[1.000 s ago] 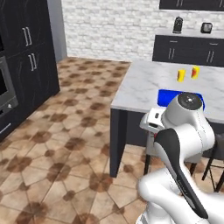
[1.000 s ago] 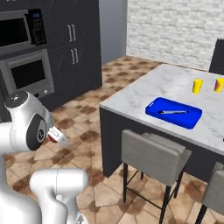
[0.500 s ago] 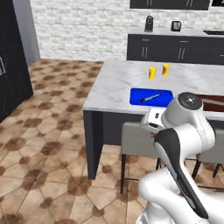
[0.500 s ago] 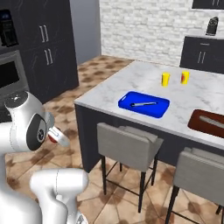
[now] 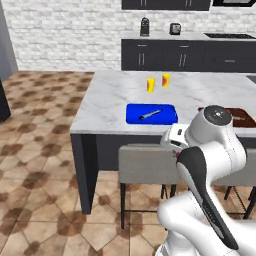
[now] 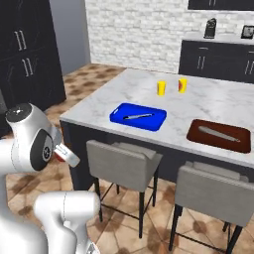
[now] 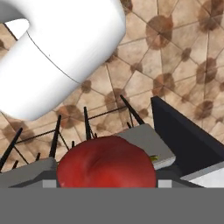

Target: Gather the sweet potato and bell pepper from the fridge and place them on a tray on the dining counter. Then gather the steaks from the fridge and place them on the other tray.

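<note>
Bell pepper [image 7: 106,161], bright red, sits clamped in the pincer [image 7: 106,181], filling the low middle of the hand view above a grey stool [image 7: 148,142] and tiled floor [image 7: 175,57]. Ahead, the dining desk [image 6: 218,106] carries a blue tray [image 6: 138,116], a brown tray [image 6: 219,136] and two yellow cups [image 6: 161,88].

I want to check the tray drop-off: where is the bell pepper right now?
In the hand view the bell pepper sits at the bottom centre, close against the gripper, above a grey stool beside the dining counter's dark base.
</note>
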